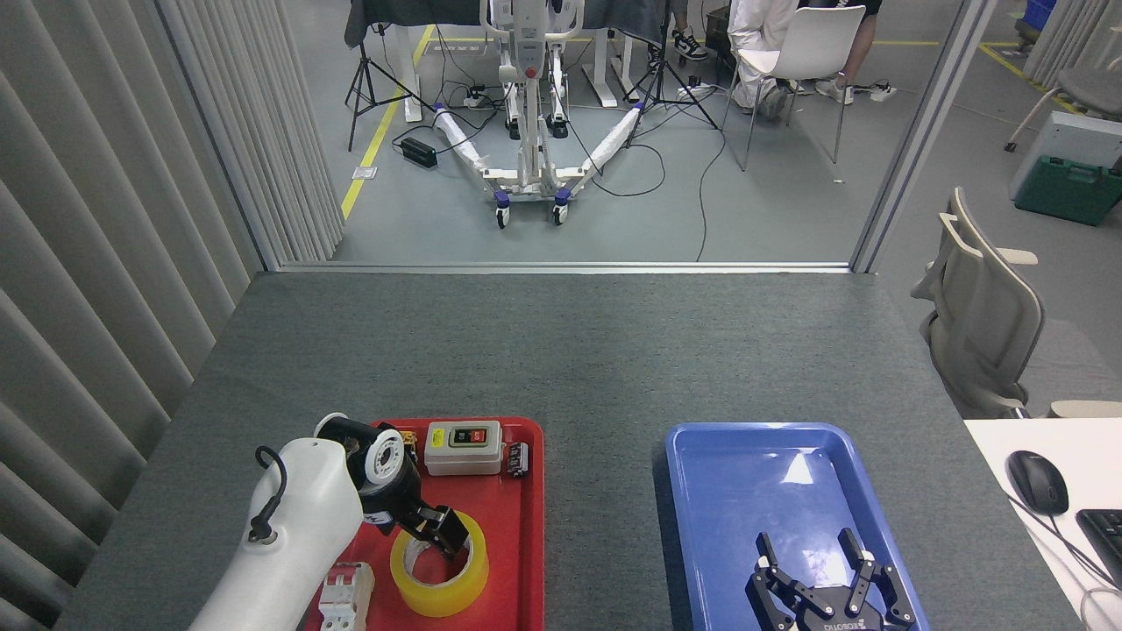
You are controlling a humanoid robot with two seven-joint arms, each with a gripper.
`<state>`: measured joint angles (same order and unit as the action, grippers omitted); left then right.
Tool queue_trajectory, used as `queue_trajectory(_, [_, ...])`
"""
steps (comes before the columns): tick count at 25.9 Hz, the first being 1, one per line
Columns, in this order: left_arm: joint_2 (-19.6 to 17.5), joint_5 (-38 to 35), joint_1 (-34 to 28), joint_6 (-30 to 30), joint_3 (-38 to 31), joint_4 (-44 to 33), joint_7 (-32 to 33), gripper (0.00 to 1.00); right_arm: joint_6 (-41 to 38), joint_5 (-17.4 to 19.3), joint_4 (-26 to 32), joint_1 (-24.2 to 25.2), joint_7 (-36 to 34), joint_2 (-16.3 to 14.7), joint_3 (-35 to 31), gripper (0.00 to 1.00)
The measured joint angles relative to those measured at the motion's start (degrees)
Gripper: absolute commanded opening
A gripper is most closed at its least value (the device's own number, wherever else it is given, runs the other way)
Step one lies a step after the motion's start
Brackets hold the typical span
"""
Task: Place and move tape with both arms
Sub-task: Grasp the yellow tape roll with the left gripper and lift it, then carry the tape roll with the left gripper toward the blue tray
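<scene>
1. L gripper (438, 531) is down at the tape (441, 574), on the roll's far-left rim. One finger looks dipped inside the core hole. Can't tell if it's pinching the wall or just hovering, as the wrist blocks the view.
2. Tape lies flat in the near half of the red tray (517, 526), core hole facing up.
3. Same tray, rel. to tape: white breaker (344, 598) just left of it, switch box (464, 447) and small parts along the far edge.
4. R gripper (824, 585) has fingers spread, holding nothing. It's parked over the near end of the blue tray (701, 491), well right of the tape.
5. Risks, my read:
 - Only one wall of the roll gets grabbed, so the roll could swing or slip on lift.
 - Slick tape face means low friction.
 - L forearm sits close to the breaker and could knock it.
 - A tilted roll could make the handover to R awkward.
</scene>
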<state>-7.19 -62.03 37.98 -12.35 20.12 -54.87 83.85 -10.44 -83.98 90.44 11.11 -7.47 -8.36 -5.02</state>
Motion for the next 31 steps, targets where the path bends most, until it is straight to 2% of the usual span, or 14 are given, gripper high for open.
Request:
queue_trajectory(2, [0.1, 0.0, 0.5, 0.0, 0.0, 1.4, -0.1, 0.78, 0.0, 0.0, 0.0, 0.0, 0.0, 0.0, 0.0, 1.0])
queue_trajectory(7, [0.1, -0.1, 0.8, 0.3, -0.1, 2.9, -0.4, 0.38, 0.0, 0.0, -0.1, 0.0, 0.0, 0.0, 0.0, 1.0])
queue_trajectory(8, [0.1, -0.2, 0.8, 0.3, 0.0, 3.2, -0.4, 0.28, 0.0, 0.0, -0.2, 0.0, 0.0, 0.0, 0.0, 1.0])
queue_trajectory(10, [0.2, -0.3, 0.8, 0.2, 0.0, 3.9, -0.8, 0.0, 0.0, 0.0, -0.2, -0.1, 0.0, -0.1, 0.0, 1.0])
queue_trajectory(18, [1.4, -0.7, 0.4, -0.7, -0.4, 4.3, -3.7, 0.0, -0.1, 0.0, -0.3, -0.1, 0.1, -0.1, 0.0, 1.0])
queue_trajectory(23, [1.5, 1.1, 1.7, -7.0, -0.6, 0.7, -5.8, 0.0, -0.1, 0.0, -0.3, -0.1, 0.3, -0.1, 0.0, 1.0])
queue_trajectory(26, [1.2, 7.4, 2.5, -15.2, -0.7, -4.8, -6.0, 0.0, -0.1, 0.0, -0.3, -0.1, 0.2, -0.1, 0.0, 1.0])
queue_trajectory(28, [1.1, 14.1, 2.5, -20.9, -1.3, -8.7, -6.3, 0.0, -0.1, 0.0, -0.3, -0.1, 0.0, -0.1, 0.0, 1.0])
queue_trajectory(31, [1.5, 25.2, 2.4, -25.1, -3.4, -10.7, -8.6, 0.0, -0.6, 0.0, -0.3, -0.1, 0.0, -0.1, 0.0, 1.0])
